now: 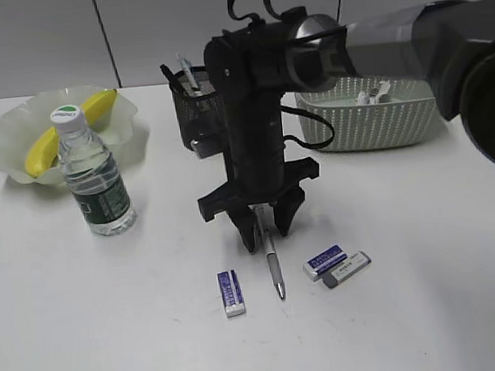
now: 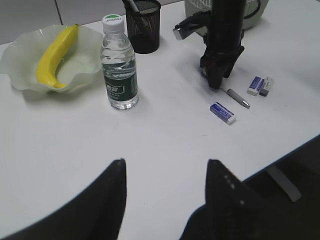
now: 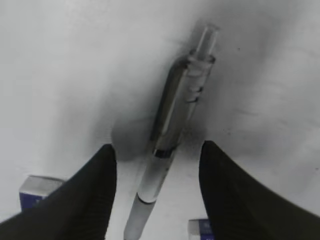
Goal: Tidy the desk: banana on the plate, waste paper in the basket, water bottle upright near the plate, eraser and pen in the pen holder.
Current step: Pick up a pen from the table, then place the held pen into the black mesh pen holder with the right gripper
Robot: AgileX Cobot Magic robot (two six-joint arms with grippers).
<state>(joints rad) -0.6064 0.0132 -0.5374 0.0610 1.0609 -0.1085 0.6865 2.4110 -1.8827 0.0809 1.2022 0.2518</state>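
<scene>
Right wrist view: right gripper (image 3: 157, 165) poised directly above the pen (image 3: 172, 135), fingers spread apart with the barrel lying between them, not yet clamped. The pen rests flat on the desk (image 1: 435, 308), silver-grey, tip end toward the camera side of the table. Three erasers lie nearby: one blue-and-white eraser (image 1: 231, 292) just left of the pen, a pair of erasers (image 1: 336, 265) to its right, all apart from the barrel.

Left gripper (image 2: 165, 172): fingers open, holding nothing, hanging well back from the work.

Already placed, by appearance: banana (image 1: 68, 130) in the plate (image 1: 2, 143); water bottle (image 1: 93, 178) upright just in front of the plate; waste paper (image 1: 373, 94) seemingly in the basket (image 1: 373, 121). Pen holder (image 1: 194, 107) stands behind the right arm, some items already in it.

Step in hand, judged: grasping the pen. Best done by lowering until the fingertips straddle the barrel near mid-length, closing squarely across it, avoiding the neighbouring erasers, then lifting level before tilting it into the holder.
</scene>
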